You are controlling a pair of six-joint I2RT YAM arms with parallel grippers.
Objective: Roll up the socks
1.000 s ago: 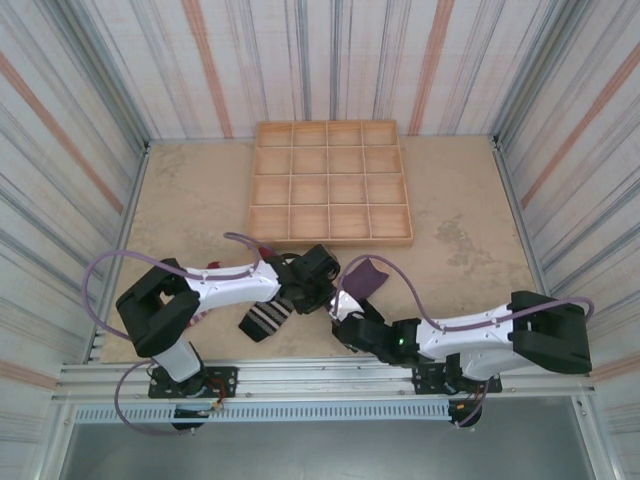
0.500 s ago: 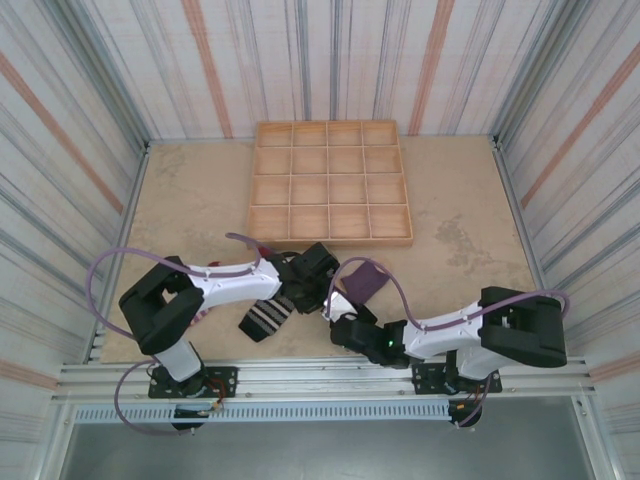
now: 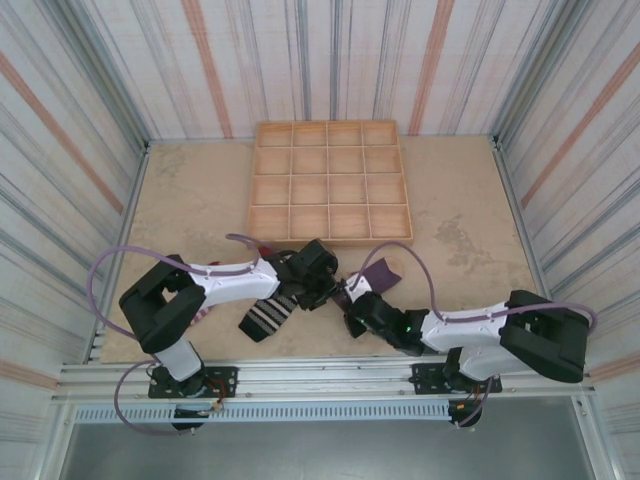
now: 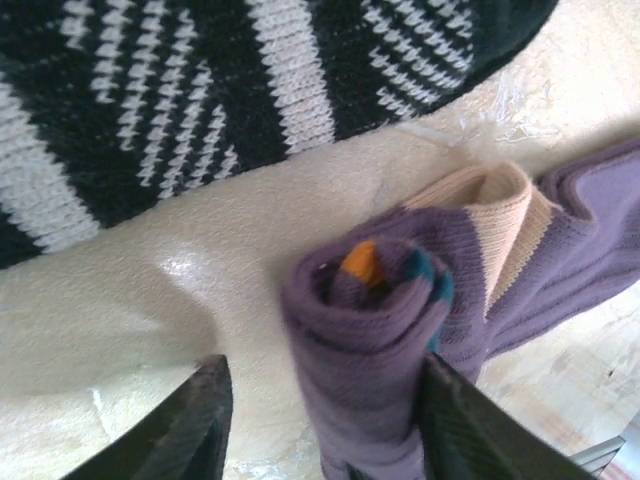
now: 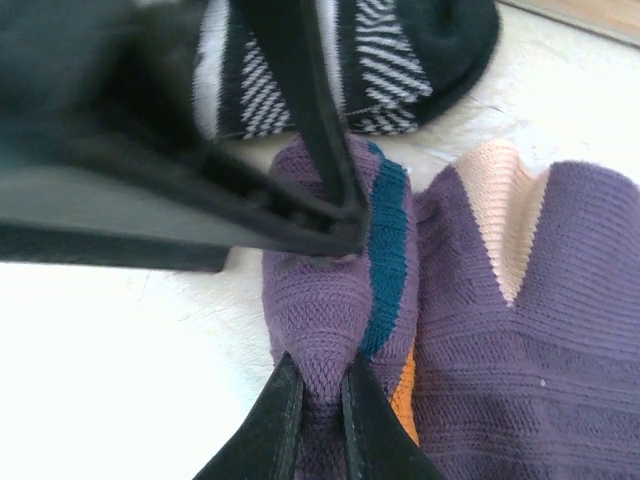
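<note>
We see right gripper (image 5: pixel 318 372) clenched on the part-rolled purple knit sock (image 5: pixel 330 285) with tan heel, orange stripe; left gripper (image 4: pixel 322 390) released, roll between its fingers. Just beyond both, black-and-white striped knit sock (image 4: pixel 180 110) lies flat, unrolled. We judge first roll unfinished, others left.

Compartment tray (image 3: pixel 329 241) behind, striped sock (image 3: pixel 268 316) left of half-rolled sock (image 4: pixel 370 340), both on table (image 3: pixel 470 200)

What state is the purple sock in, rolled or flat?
Partly rolled: the purple sock has one end coiled tight, its tan-heeled rest lying flat.
</note>
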